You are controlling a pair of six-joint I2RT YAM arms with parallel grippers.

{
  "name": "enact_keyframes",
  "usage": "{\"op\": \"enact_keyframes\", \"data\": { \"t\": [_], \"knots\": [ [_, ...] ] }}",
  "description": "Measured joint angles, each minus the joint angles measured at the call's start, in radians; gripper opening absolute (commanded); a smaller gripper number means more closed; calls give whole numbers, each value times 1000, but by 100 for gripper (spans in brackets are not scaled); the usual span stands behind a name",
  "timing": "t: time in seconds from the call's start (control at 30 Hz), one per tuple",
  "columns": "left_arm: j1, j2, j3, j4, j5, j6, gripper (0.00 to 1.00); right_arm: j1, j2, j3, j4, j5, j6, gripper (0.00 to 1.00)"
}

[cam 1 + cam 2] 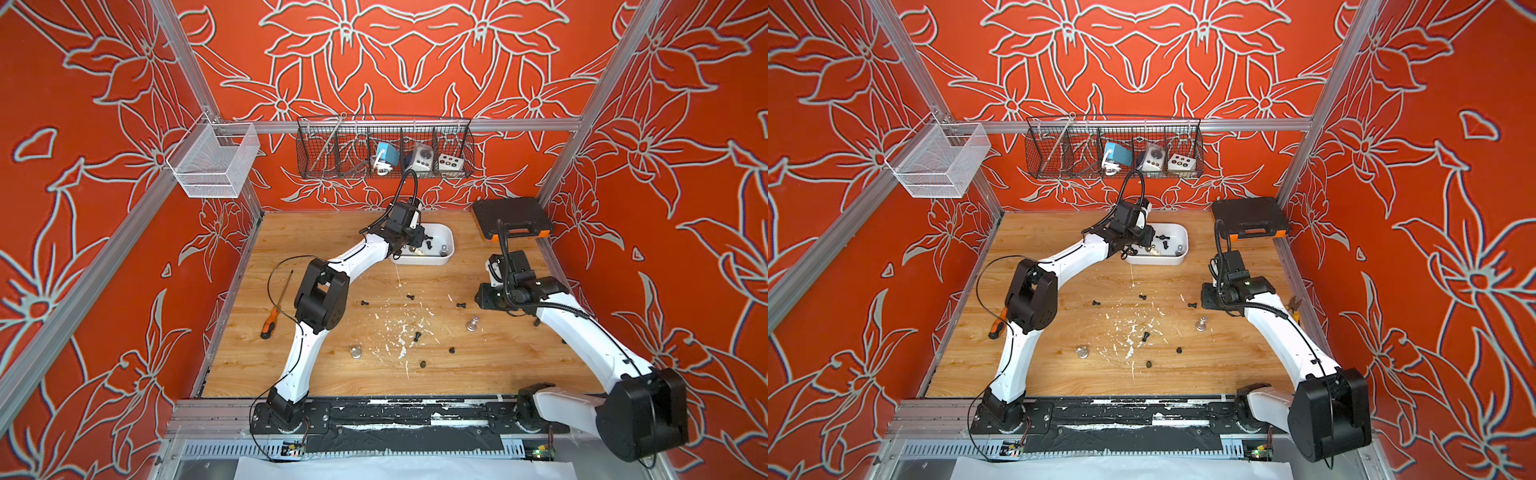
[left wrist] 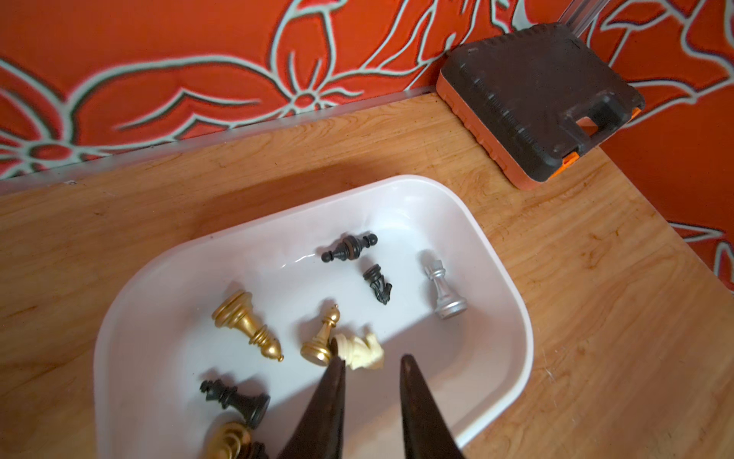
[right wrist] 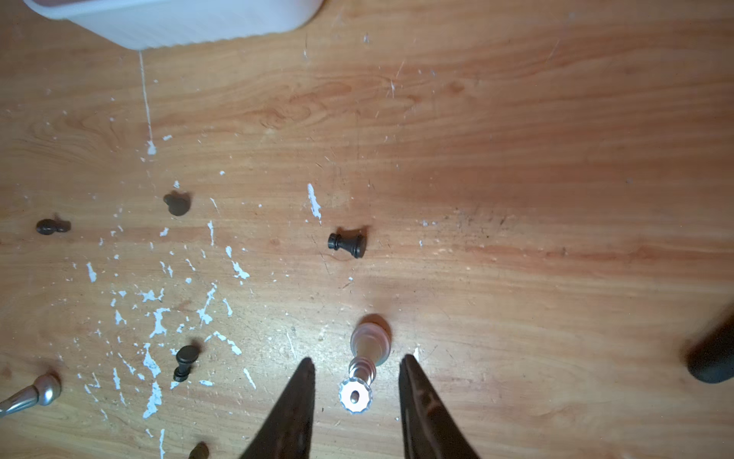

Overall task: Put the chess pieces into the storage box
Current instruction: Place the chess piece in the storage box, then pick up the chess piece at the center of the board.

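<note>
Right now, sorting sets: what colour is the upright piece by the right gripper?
The piece is silver; right wrist view shows it best.

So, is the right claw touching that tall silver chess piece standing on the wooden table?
Apart. The right wrist view shows the right gripper straddling the tall silver chess piece, with bare wooden table visible between each finger and it.
</note>
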Motion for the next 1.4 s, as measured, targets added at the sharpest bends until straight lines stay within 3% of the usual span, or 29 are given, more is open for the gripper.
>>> {"op": "enact_keyframes", "data": {
  "t": [0.47, 0.83, 1.4],
  "knots": [
    [-8, -293, -354, 82, 47, -12, 27, 0, 91, -1, -27, -27, 13, 37],
    [-8, -435, -587, 147, 67, -83, 27, 11, 136, -8, -37, -38, 21, 37],
    [-8, -482, -672, 168, 64, -105, 27, 57, 175, -11, -53, -29, 27, 33]
  ]
}}
